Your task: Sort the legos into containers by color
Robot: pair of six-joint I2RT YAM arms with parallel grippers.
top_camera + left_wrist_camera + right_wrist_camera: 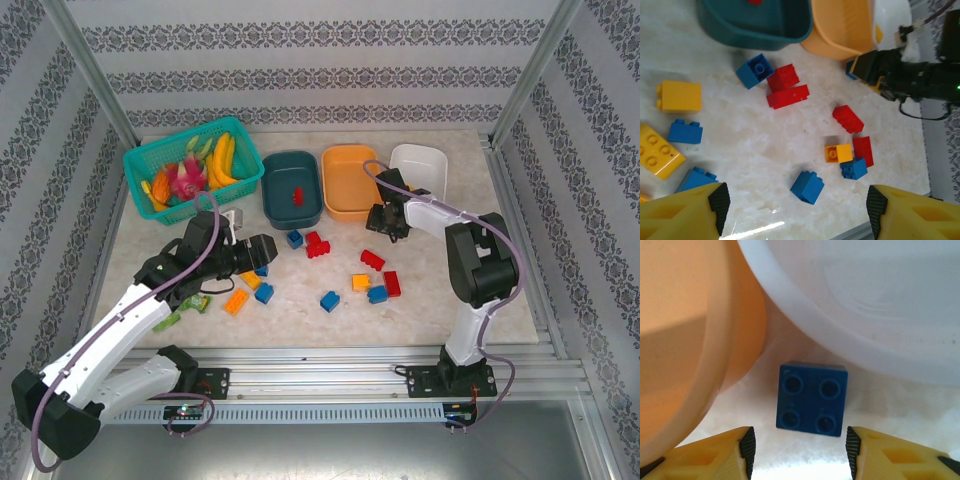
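Note:
A dark teal tub (292,188) holding one red lego (298,195), an orange tub (350,182) and a white tub (418,168) stand in a row at the back. My right gripper (800,447) is open, low over the table. A blue lego (812,399) lies studs-up just ahead of its pads, in the gap between the orange tub (685,340) and white tub (865,300). My left gripper (797,210) hangs open above a blue lego (807,187). Red (372,259), blue (377,294) and yellow (360,282) legos lie scattered mid-table.
A teal mesh basket (150,165) of toy fruit sits at the back left. A small green item (195,303) lies under my left arm. Yellow (680,96) and blue (686,131) legos lie on the near side of my left gripper. A metal rail (330,375) lines the near edge.

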